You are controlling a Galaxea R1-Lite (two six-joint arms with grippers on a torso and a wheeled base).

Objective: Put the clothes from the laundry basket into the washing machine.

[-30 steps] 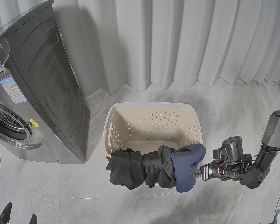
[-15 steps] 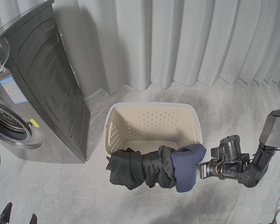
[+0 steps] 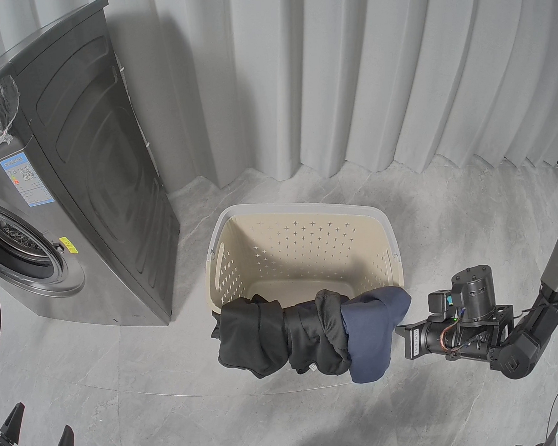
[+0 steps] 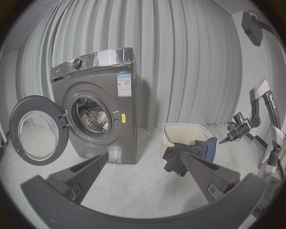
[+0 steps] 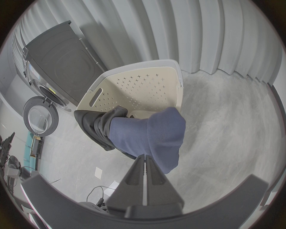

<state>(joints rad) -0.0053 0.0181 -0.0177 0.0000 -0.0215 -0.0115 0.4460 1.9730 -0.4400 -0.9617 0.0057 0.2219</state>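
Observation:
A cream laundry basket point(image 3: 303, 208) stands on the floor in the middle of the head view. Over its near rim hang a black garment point(image 3: 267, 337) and a navy garment point(image 3: 370, 327), bunched together. My right gripper point(image 3: 399, 331) is shut, pointing at the navy garment from the right, its tips just off the cloth's edge and holding nothing. The right wrist view has the shut gripper point(image 5: 145, 156) right below the navy garment point(image 5: 149, 135). The grey washing machine point(image 3: 70, 183) stands at the left with its door point(image 4: 37, 131) swung open. My left gripper point(image 3: 42, 421) is open, low at the near left.
White curtains point(image 3: 345, 72) close off the back. Grey floor lies bare between the basket and the washing machine, and to the right of the basket. The open drum point(image 4: 92, 117) faces the left gripper point(image 4: 143, 156), with the basket point(image 4: 184, 132) to the drum's right.
My right gripper has drawn back to the right, away from the navy garment it was pressed against. The clothes, the basket and the left gripper have not moved.

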